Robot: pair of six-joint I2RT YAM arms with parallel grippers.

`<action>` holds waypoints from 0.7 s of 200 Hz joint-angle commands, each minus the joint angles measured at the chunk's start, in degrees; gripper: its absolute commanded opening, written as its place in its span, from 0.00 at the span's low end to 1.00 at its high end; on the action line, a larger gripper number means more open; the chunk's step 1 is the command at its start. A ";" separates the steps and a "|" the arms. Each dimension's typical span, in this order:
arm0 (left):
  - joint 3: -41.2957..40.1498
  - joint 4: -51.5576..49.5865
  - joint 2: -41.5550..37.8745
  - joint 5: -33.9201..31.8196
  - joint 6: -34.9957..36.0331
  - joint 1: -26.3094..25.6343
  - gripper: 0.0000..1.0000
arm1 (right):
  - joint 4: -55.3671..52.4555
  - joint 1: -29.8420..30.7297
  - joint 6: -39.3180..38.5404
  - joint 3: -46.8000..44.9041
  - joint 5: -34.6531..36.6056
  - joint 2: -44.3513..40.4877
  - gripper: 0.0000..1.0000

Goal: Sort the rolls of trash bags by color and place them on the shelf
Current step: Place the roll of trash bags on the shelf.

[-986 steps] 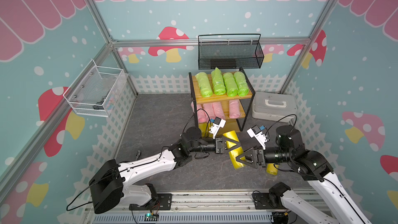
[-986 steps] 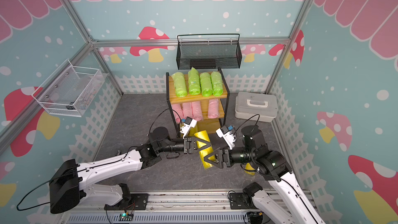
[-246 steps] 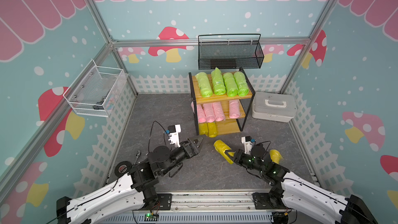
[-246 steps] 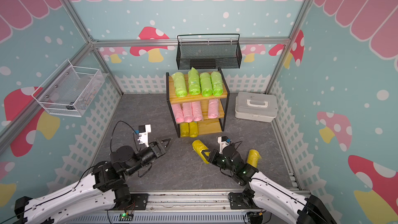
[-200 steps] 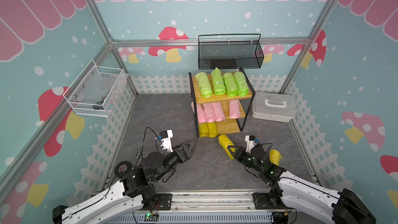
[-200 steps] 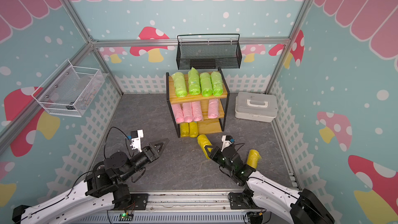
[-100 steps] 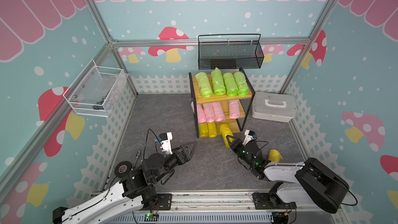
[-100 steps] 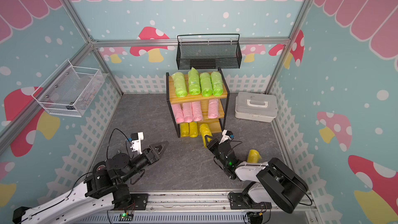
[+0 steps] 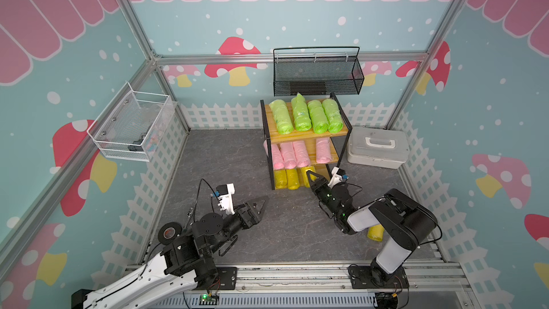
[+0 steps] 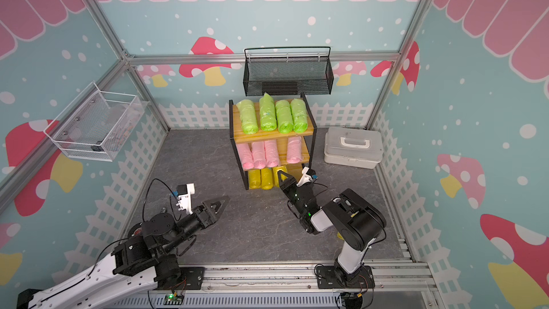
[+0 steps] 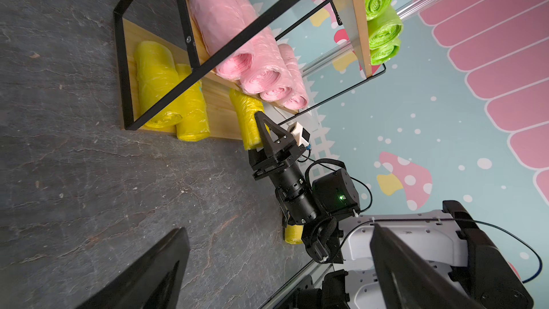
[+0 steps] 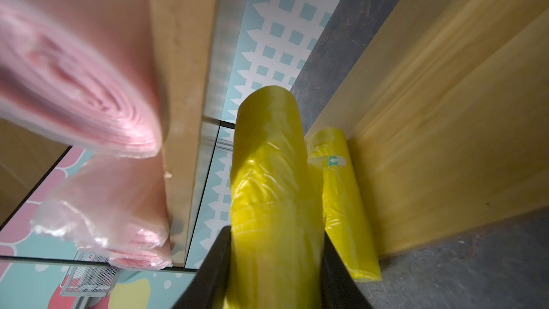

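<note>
Item: shelf (image 9: 312,137) at rear of floor (image 9: 225,159): top tier 4 green rolls (image 9: 300,114), mid tier 4 pink rolls (image 9: 292,154), bottom tier 2 yellow rolls (image 9: 286,179) at its L end. My R gripper (image 12: 275,231) is closed partway round a 3rd yellow roll (image 12: 267,159), whose front end sits under the mid board just beside those 2. A 4th yellow roll (image 9: 375,230) lies on the floor by the R arm (image 9: 401,218). My L gripper (image 9: 258,203) hangs over the floor well clear of the shelf, jaws spread wide, nothing in them.
</note>
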 commanded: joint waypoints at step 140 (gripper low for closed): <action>1.11 -3.03 0.25 1.26 1.63 0.76 0.98 | 5.03 -5.45 1.17 7.57 -4.68 13.45 0.27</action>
